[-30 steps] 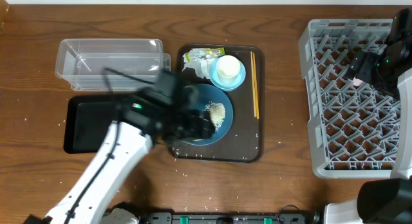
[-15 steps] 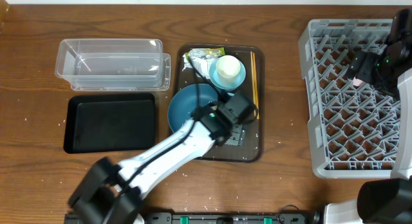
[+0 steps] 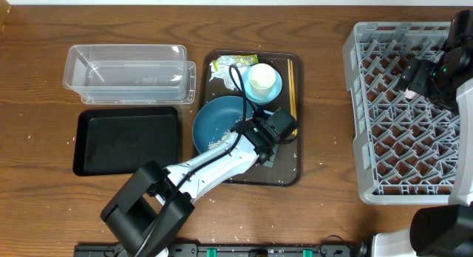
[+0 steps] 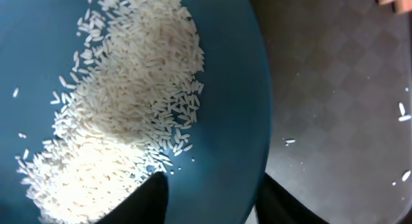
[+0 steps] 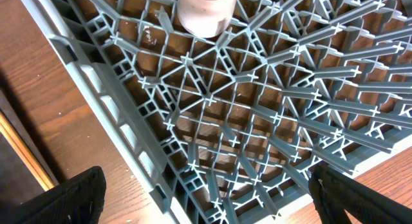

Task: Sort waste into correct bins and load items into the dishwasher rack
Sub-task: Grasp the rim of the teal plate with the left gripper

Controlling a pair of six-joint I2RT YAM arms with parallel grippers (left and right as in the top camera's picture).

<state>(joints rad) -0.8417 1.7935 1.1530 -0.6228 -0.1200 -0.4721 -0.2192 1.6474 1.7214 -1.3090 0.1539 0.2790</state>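
The large blue dish (image 3: 220,118) lies on the brown serving tray (image 3: 290,176). Loose rice (image 3: 215,144) is gathered at its lower-left side and fills the left wrist view (image 4: 122,114). My left gripper (image 3: 260,136) is open around the dish's right rim (image 4: 212,185), one finger inside and one outside. The white cup (image 3: 260,77) stands in the light-blue bowl (image 3: 275,89). The snack wrapper (image 3: 231,63) and chopsticks (image 3: 293,94) lie on the tray. My right gripper (image 3: 430,72) hangs open over the dishwasher rack (image 3: 384,139), near the pink cup (image 5: 205,10). No tissue shows.
The clear tub (image 3: 126,71) stands at the back left, with the black tray (image 3: 126,142) in front of it. Stray rice grains lie on the serving tray and on the table near its front edge. The left arm lies across the table's front middle.
My left arm has swung from the dish's left side to its right rim. The rice has slid from mid-dish to the lower left. The right arm is unmoved.
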